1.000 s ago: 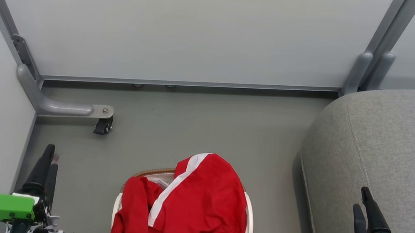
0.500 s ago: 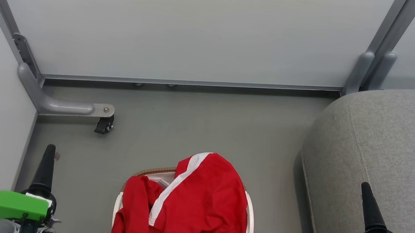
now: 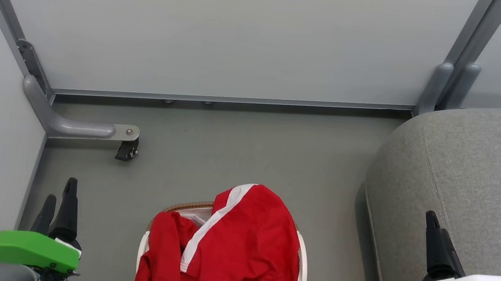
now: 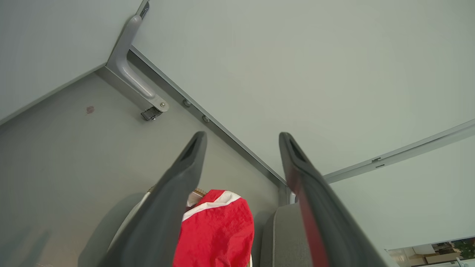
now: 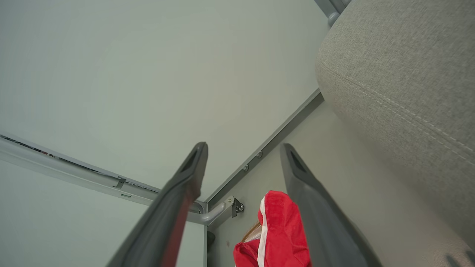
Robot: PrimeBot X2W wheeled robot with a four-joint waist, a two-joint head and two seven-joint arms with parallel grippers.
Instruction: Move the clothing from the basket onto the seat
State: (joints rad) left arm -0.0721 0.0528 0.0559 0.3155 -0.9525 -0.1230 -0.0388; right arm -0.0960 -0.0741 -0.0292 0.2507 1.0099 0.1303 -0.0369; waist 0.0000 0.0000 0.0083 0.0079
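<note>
The clothing [image 3: 231, 254], bright red with broad white stripes, is heaped in the basket [image 3: 178, 209] on the floor at the bottom centre and spills over its left side. The grey seat [image 3: 490, 170] fills the right. My left gripper [image 3: 60, 192] is open over the floor, left of the basket. My right gripper [image 3: 435, 225] is open above the seat's left side. Between the spread left gripper [image 4: 242, 136] fingers lie the clothing [image 4: 219, 230] and seat [image 4: 282, 237]. The right gripper [image 5: 243, 146] stands apart from the clothing [image 5: 282, 230] and seat [image 5: 400, 74].
Pale partition panels [image 3: 219, 23] close the back and left. A grey bracket foot with a black caster [image 3: 126, 150] juts onto the grey floor [image 3: 254, 151] at the left corner. A gap of floor separates basket and seat.
Both wrists have turned. The left gripper now shows two fingers and sits a little further right. The right gripper has shifted slightly left and up. The clothing lies as before.
</note>
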